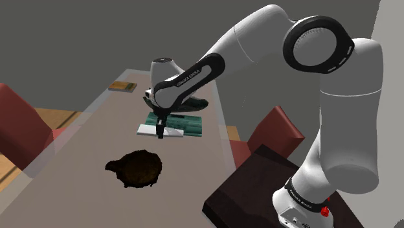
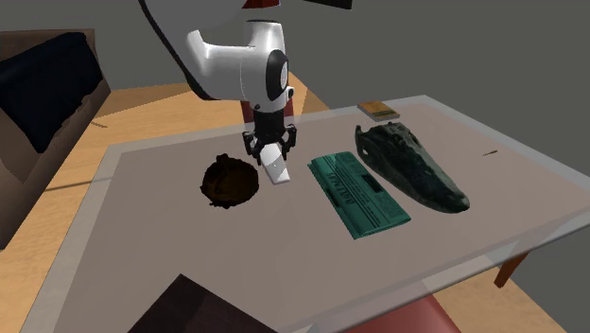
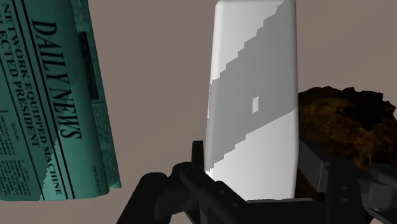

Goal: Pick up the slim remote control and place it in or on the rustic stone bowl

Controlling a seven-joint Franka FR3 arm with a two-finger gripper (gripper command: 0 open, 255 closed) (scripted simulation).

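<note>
Arm (image 1: 259, 39) reaches from stand (image 1: 239, 191) out over bench (image 2: 284, 255). Tool (image 2: 271, 149) points down at approx. bench centre.

Tool condition: fingers (image 3: 196, 164) clamp the remote (image 2: 278, 170), 1 against each long edge at its near end. Wrist view shows no gap betw. fingers and casing. Nothing else in the grip.

Remote: slim white/grey slab. The rest of its length sticks out past the fingertips. I can't tell whether it is clear of the bench or resting on it; in shoulder view it looks level w/ the surface.

Location: remote lies betw. bowl (image 2: 230, 182) and newspaper (image 2: 359, 194).
- Bowl: dark brown, rough, irregular rim, upright on bench. Just beside remote, not touching it.
- Newspaper: green, folded, lying flat, headline "DAILY NEWS" legible in wrist view. Near remote on the opposite side, apart from it.

Other items:
- Long dark item (image 2: 411, 166) lies alongside newspaper, toward second exterior view's right; I can't identify it.
- Small flat box (image 2: 376, 110) sits near the bench's far corner in that view, well apart from remote.
- 1 red chair (image 1: 275, 133) stands on the stand's side of the bench.
- Dark sofa (image 2: 43, 85) at second exterior view's left, off the bench.
</note>
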